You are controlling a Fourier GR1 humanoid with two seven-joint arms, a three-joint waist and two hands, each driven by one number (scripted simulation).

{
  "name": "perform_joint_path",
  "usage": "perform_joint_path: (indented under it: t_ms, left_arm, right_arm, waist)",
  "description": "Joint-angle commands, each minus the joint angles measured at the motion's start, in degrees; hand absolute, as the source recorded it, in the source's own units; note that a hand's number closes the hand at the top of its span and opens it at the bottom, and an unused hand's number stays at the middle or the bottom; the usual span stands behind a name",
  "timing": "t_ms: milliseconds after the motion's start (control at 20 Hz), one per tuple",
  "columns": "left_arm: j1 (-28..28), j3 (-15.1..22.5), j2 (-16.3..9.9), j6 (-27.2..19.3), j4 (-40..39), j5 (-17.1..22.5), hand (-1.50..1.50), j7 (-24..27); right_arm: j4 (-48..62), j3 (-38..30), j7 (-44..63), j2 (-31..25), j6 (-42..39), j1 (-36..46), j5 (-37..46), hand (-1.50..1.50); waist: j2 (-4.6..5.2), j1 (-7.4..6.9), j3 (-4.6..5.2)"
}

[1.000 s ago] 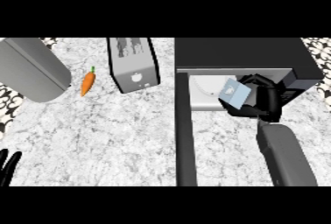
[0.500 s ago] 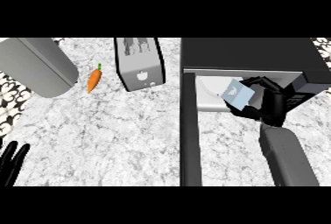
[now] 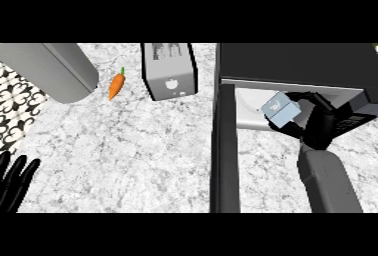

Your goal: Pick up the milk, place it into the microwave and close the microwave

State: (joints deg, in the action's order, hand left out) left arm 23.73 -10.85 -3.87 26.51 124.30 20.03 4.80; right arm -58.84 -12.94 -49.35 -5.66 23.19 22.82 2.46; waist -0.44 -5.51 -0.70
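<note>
No legible text, numbers or brand names anywhere. Milk carton carries a small whitish mark on its pale blue face (too small to read). Toaster front shows white shapes, one like an apple, no lettering.

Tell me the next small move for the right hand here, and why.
Probably ease the milk a little deeper and set it down: the right hand is curled round it at the mouth of the microwave, whose door stands open, so release comes before closing.
</note>
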Motion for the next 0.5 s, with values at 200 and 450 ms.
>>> perform_joint_path:
  t_ms: [200,450]
  left_arm:
    - [-1.9,0.9,-0.5,-0.5,0.0,-3.2,-1.5,-0.5]
    - [-3.3,2.2,-0.7,-0.4,0.0,-3.9,-1.5,-1.0]
  right_arm:
    - [9.5,-0.7,6.3,-5.7,11.6,7.0,10.3,-1.5]
    - [9.9,-1.4,5.4,-4.0,13.8,6.5,12.1,-1.5]
  waist:
    - [3.96,-4.75,0.83]
    - [4.12,-5.46,0.75]
